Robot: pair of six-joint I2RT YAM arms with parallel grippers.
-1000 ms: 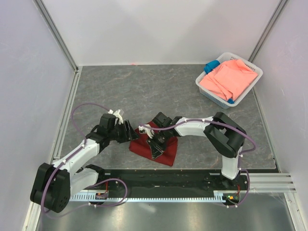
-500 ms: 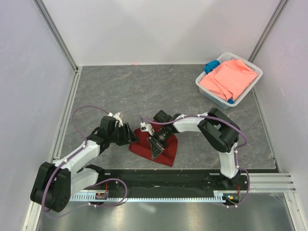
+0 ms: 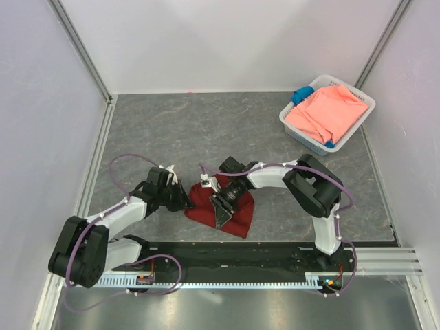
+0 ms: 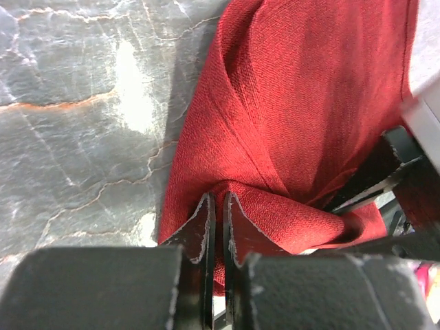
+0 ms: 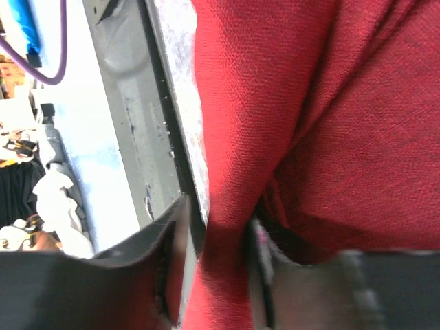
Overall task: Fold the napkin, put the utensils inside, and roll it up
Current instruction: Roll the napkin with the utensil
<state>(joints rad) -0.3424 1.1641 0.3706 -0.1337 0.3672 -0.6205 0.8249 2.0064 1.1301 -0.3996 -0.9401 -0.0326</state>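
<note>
Napkin (image 3: 237, 214) is the dark red cloth lying rumpled on the table (image 3: 206, 130), close to the near edge and about midway along it, between the two arms. At its left edge the left gripper (image 4: 218, 199) reaches in low from the near-left corner. Its two fingers are pressed almost together, pinching a raised fold of the cloth, and creases run out from that spot. On the right half of the napkin the right gripper (image 5: 214, 234) points down toward the near edge. Its fingers stand apart with a ridge of the red cloth rising between them, and a sliver of background shows between one finger and the cloth, so it is not clamped. At the far-right corner sits a white basket (image 3: 292, 128) holding a pink cloth (image 3: 326, 113) and a small blue cloth (image 3: 301, 94).
</note>
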